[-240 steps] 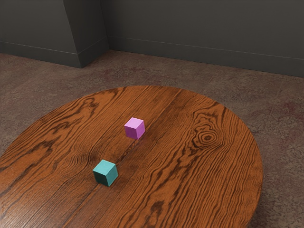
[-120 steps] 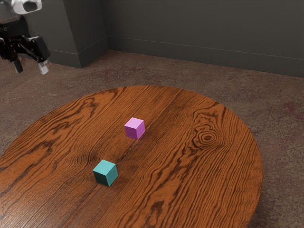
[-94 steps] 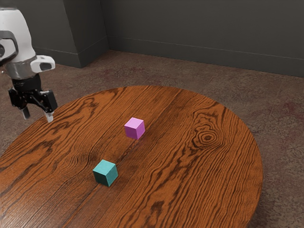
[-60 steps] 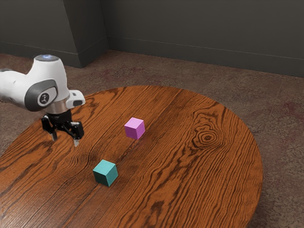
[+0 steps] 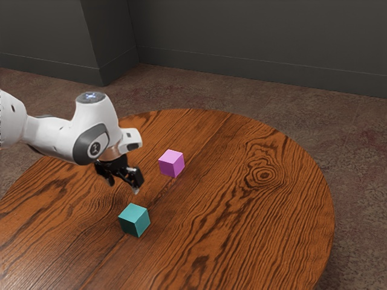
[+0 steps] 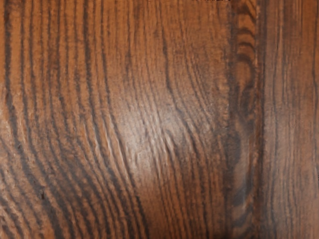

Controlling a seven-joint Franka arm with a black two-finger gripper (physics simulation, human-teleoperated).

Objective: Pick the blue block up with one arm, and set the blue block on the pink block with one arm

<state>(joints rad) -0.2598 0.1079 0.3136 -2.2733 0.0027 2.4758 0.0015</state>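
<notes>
Blue block [image 5: 133, 219], equal-sided, flat on wooden table [image 5: 242, 211], corner edge toward camera; pincer [image 5: 125, 181] wide-fingered, empty, near it.

Overall level: dim room; the wall [image 5: 254, 30] and floor [image 5: 344, 127] read dark.
Brightest surface: my arm's white shell; the table [image 5: 260, 217] evenly lit, no hard glare.
Source: overhead; my arm [image 5: 54, 136] has a bright upper shell and a shaded underside.
Shadows: soft, faint; the blue block [image 5: 134, 219] has a lit top and a dark face toward the exterior view's left; the pink block [image 5: 172, 162] likewise, milder.
Wrist view: a pale sheen [image 6: 144, 134] on the wood under my hand, darker outward.
</notes>
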